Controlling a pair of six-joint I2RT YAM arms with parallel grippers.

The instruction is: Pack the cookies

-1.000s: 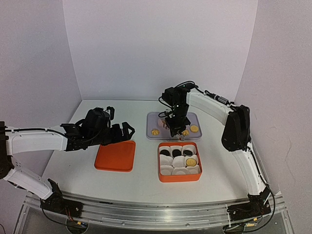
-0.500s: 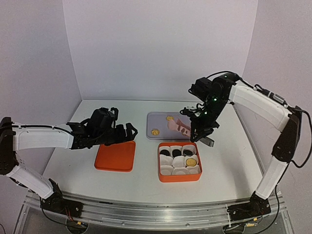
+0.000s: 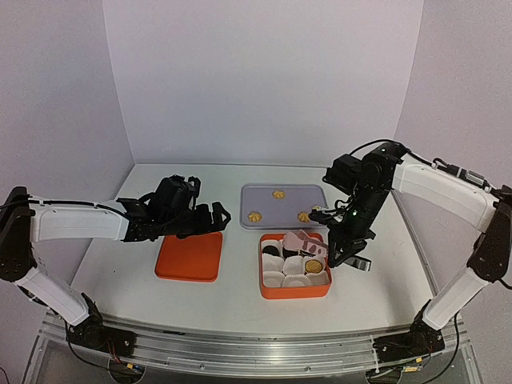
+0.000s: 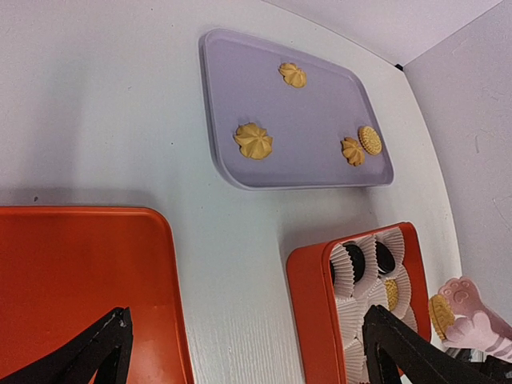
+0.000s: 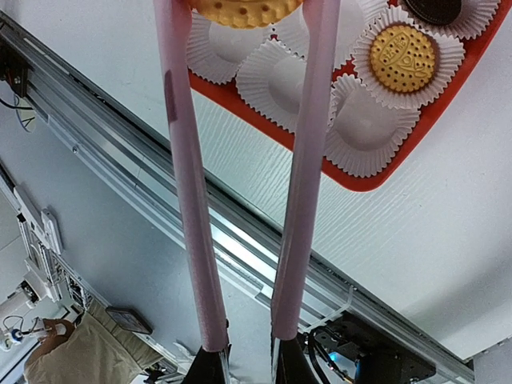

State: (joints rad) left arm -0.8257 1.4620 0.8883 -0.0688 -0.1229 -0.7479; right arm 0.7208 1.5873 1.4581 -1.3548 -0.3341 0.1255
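Placing step. Right end effector (image 3: 347,254) clenched on pink tongs (image 5: 188,200). A golden cookie (image 5: 240,10) is pinched at their tips, ahead of it, over the orange box (image 3: 293,294). Next, probably: lower into an empty paper cup (image 5: 276,80) and ease the squeeze. Left end effector (image 3: 210,216) released, idle.

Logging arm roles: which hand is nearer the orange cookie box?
Right. The right hand, holding pink tongs, is at the box's edge; the left hand hovers over the orange lid.

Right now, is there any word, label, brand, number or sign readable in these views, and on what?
None can be read.
The round golden cookie in the orange box bears an embossed pattern, too small to read as letters.
The purple tray, orange lid and pink tongs show no print.
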